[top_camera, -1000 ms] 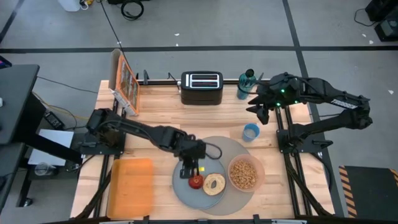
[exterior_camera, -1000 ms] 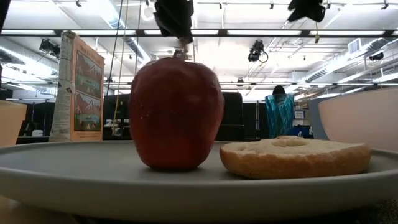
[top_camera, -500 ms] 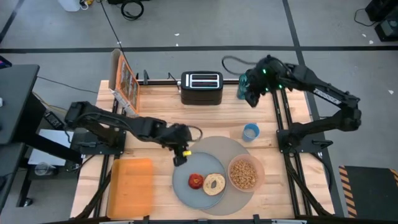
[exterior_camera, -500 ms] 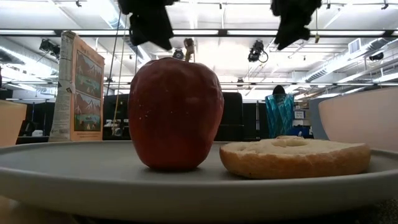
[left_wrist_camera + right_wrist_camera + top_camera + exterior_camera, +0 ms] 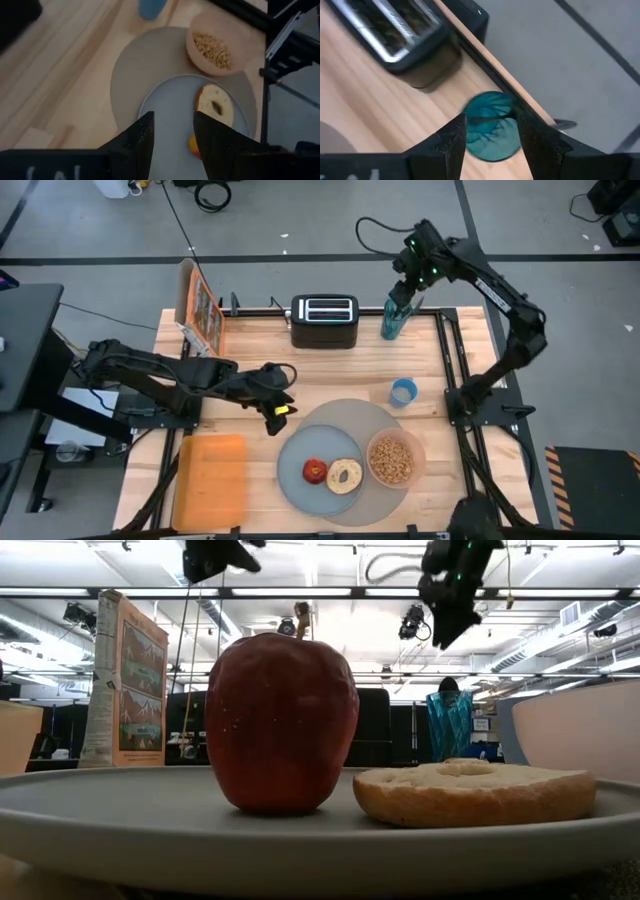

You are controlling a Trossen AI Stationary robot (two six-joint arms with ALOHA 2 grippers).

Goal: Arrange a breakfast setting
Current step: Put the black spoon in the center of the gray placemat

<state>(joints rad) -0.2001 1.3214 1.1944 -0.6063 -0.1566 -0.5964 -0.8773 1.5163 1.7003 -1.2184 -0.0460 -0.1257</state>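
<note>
We see left gripper point(image 5: 277, 412) empty, fingers parted, over bare table point(image 5: 250, 350) beside grey mat point(image 5: 385, 423). Right gripper point(image 5: 402, 292) parted, empty, above teal bottle point(image 5: 392, 320) at table's far edge. Plate point(image 5: 300, 485) with apple point(image 5: 315, 471), bagel point(image 5: 345, 476) near front edge.

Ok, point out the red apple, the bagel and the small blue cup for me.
red apple point(image 5: 315, 471): high view, top of the fruit, on the plate.
tan bagel point(image 5: 345, 476): high view, on its ring, beside the hole.
small blue cup point(image 5: 403, 392): high view, on its open rim.
</note>
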